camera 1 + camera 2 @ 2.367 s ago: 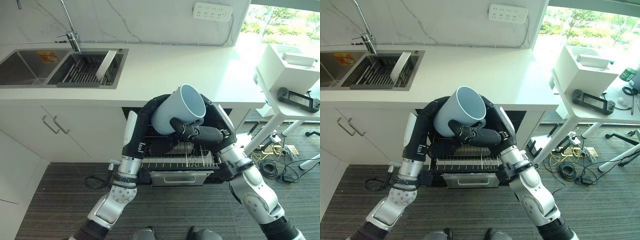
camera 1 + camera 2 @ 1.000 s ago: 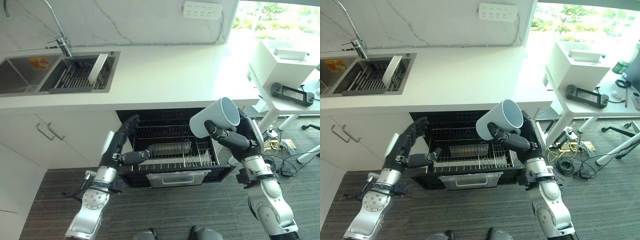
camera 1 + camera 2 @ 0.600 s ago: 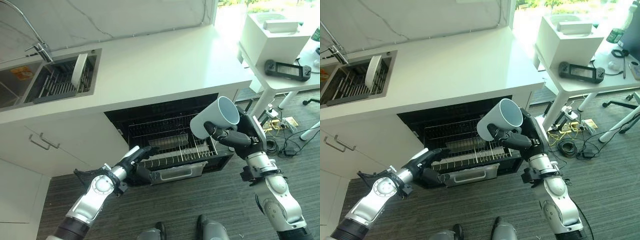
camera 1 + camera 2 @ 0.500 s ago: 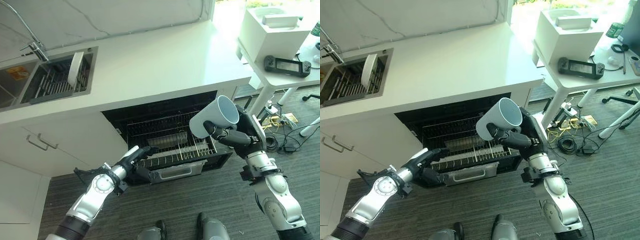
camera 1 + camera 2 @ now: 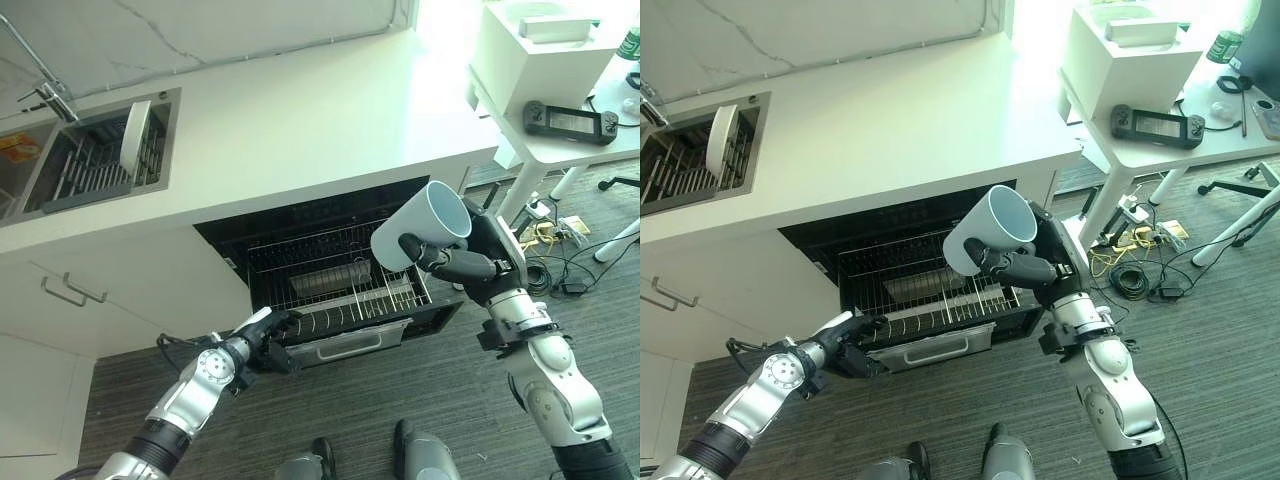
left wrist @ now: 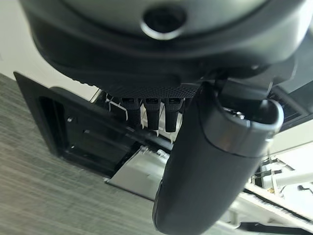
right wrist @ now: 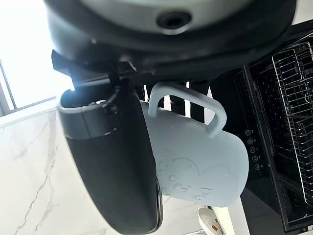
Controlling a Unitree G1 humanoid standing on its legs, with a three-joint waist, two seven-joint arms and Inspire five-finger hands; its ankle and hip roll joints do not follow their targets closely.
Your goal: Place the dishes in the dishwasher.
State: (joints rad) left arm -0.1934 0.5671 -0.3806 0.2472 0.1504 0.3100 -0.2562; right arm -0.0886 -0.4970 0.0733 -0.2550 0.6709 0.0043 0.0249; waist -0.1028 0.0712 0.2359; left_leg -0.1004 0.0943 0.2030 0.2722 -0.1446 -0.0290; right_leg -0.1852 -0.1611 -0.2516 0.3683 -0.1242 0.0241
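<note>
My right hand (image 5: 470, 262) is shut on a large pale blue mug (image 5: 420, 240), which is tilted with its mouth facing up and to the right, above the right end of the pulled-out dishwasher rack (image 5: 330, 285). In the right wrist view the thumb (image 7: 115, 161) lies along the mug (image 7: 200, 156) beside its handle. My left hand (image 5: 262, 335) is low at the front left corner of the dishwasher drawer (image 5: 930, 350), its fingers (image 6: 149, 112) straight and reaching the drawer's edge. A grey cutlery basket (image 5: 325, 278) sits in the rack.
A white plate (image 5: 133, 130) stands in the sink's drying rack (image 5: 85, 165) at the far left of the white counter (image 5: 300, 130). A white table (image 5: 560, 135) with a black controller (image 5: 570, 118) stands to the right. Loose wires (image 5: 555, 270) lie on the floor below it.
The mug was held by both hands over the rack; now only the right hand holds it, further right. The left hand has dropped to the drawer's front left corner. The camera has shifted.
</note>
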